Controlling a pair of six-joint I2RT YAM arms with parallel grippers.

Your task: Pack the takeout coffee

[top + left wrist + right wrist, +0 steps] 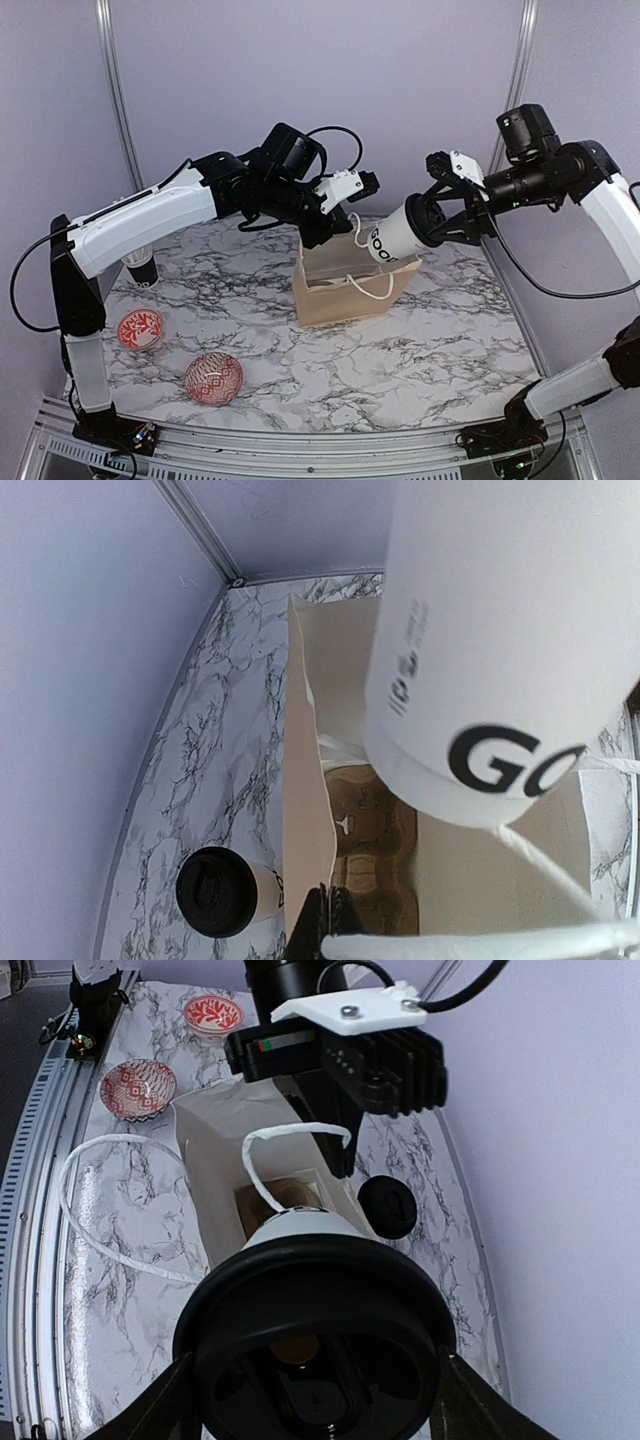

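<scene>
A white "GOOD" cup (393, 238) with a black lid (315, 1350) hangs tilted over the mouth of the tan paper bag (345, 290), bottom end toward the bag. My right gripper (440, 222) is shut on it near the lid. The left gripper (332, 918) is shut on the top edge of the bag's side wall (305, 780). Inside the bag lies the brown pulp carrier (375, 830), partly hidden by the held cup (500, 650). A second lidded cup (215, 890) stands on the table outside the bag, close behind it.
Two red-and-white patterned bowls (140, 328) (213, 377) sit on the marble table at the near left. The bag's white handles (375, 285) hang loose, one draped across the left wrist view (480, 945). Walls close off the back and sides.
</scene>
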